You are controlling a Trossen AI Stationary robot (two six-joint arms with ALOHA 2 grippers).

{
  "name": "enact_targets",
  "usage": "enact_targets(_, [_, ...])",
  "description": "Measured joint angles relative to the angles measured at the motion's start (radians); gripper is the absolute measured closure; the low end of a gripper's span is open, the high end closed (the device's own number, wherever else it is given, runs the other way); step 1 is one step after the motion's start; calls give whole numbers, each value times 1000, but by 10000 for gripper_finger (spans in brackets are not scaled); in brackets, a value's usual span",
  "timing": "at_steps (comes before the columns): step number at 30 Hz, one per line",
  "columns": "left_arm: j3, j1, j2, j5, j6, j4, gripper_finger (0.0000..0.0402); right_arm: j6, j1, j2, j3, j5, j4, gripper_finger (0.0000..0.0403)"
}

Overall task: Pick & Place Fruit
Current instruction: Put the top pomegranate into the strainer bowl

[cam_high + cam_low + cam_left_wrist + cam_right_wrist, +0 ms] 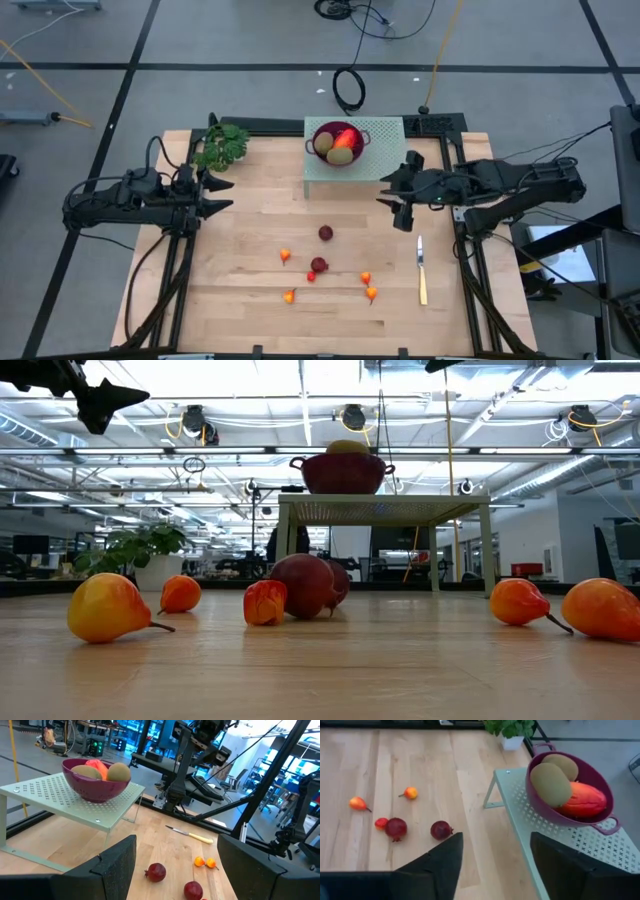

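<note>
**Maroon bowl holds three pieces, rest loose on the table**

Maroon bowl (340, 142) sits on a perforated pale-green metal stand (385, 150) at the table's far edge. In it: two brownish-green ovals (553, 783) and one longish orange-red piece (583, 800). Two dark red balls (326, 233) and several tiny orange-red bits (368, 285) lie loose mid-table on the light wood.

Right gripper (403, 205) hovers just beside the stand, jaws apart, nothing between them. Left gripper (212, 192) waits over the table's left side near the leafy sprig (222, 147), jaws also apart and empty. Slim knife (421, 270) lies off to the right, not part of the job.

Handling guess: the pieces look like smooth, glossy, hard moulded fruit, light, so likely slippery and prone to roll. Balls: pinch across the widest part. Tiny bits are pear-shaped with thin stems; take the body, not the stem
</note>
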Motion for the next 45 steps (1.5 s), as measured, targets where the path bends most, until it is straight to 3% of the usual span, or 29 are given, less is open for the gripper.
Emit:
enact_targets(11, [0,0,0,0,-3,0,128,19,10,-113,-75,-105,23,302])
enact_targets(22, [0,0,0,0,-42,0,128,26,10,-337,-404,-236,414,396])
enact_targets(37, [0,0,5,-8,-156,10,128,131,10,-647,-723,-288,624,402])
enact_targets(45, [2,0,114,0,-232,145,128,96,10,-795,-810,-286,633,402])
